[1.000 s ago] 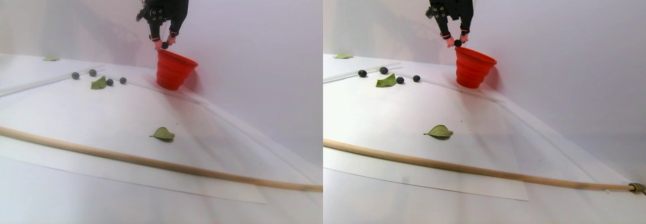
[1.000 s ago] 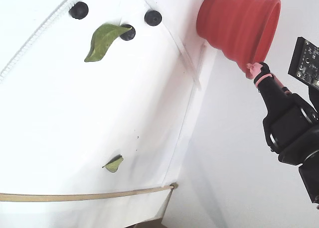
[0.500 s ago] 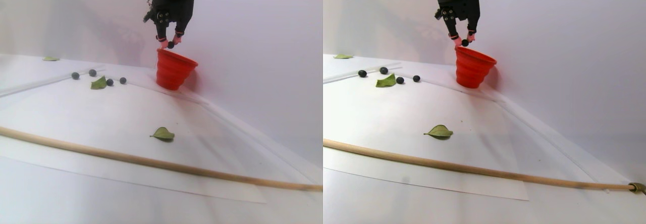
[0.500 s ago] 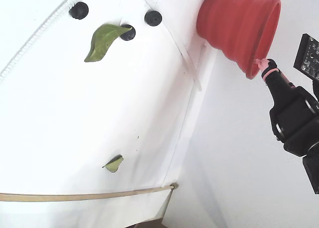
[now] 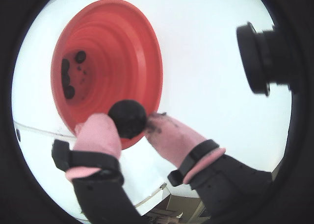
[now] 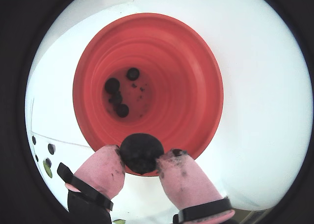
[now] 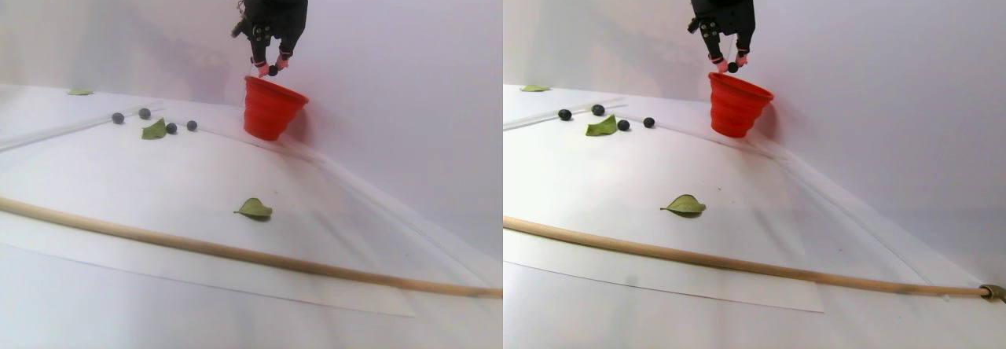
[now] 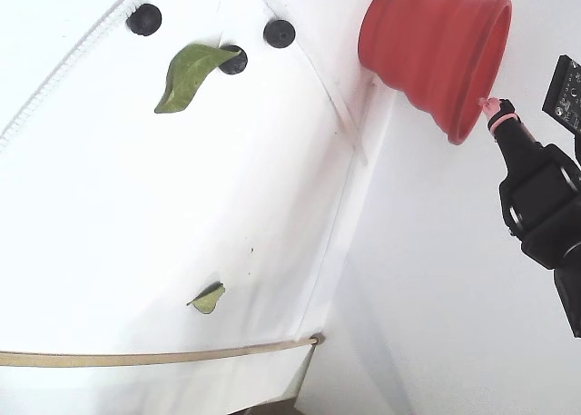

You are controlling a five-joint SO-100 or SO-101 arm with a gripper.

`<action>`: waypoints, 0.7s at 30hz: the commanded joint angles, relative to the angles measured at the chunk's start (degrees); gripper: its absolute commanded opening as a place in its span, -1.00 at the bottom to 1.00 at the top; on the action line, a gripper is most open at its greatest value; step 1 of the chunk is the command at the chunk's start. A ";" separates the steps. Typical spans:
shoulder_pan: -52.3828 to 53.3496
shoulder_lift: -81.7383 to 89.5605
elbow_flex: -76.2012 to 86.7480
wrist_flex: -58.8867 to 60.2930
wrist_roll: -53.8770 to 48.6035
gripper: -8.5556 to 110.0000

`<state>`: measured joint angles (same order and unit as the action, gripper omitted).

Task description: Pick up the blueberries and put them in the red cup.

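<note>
My gripper (image 5: 128,127) has pink fingertips and is shut on one dark blueberry (image 5: 127,117). It holds the berry just above the near rim of the red cup (image 5: 125,52). The other wrist view shows the same grip (image 6: 142,159) on the blueberry (image 6: 142,152) over the cup (image 6: 189,87). Several blueberries (image 6: 121,109) lie on the cup's bottom. In the stereo pair view the gripper (image 7: 272,67) hangs over the cup (image 7: 271,112). Several loose blueberries (image 7: 170,128) lie on the white sheet left of the cup, also in the fixed view (image 8: 279,33).
Green leaves (image 7: 154,130) (image 7: 253,207) lie on the sheet, one among the loose berries. A long wooden stick (image 7: 236,252) crosses the front. The cup stands close to the white back wall. A black camera (image 5: 265,57) juts in beside the gripper.
</note>
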<state>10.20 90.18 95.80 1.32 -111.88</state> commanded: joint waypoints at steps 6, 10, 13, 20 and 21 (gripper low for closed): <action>3.43 1.67 -5.98 -2.90 0.26 -0.50; 2.90 2.20 -5.89 -2.99 0.53 -0.51; 2.29 3.34 -5.01 -2.90 0.88 -0.52; 0.44 6.86 -2.72 -2.37 2.99 -0.52; 0.18 7.56 -2.02 -2.20 3.25 -0.53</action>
<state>10.11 89.47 95.27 -0.26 -109.34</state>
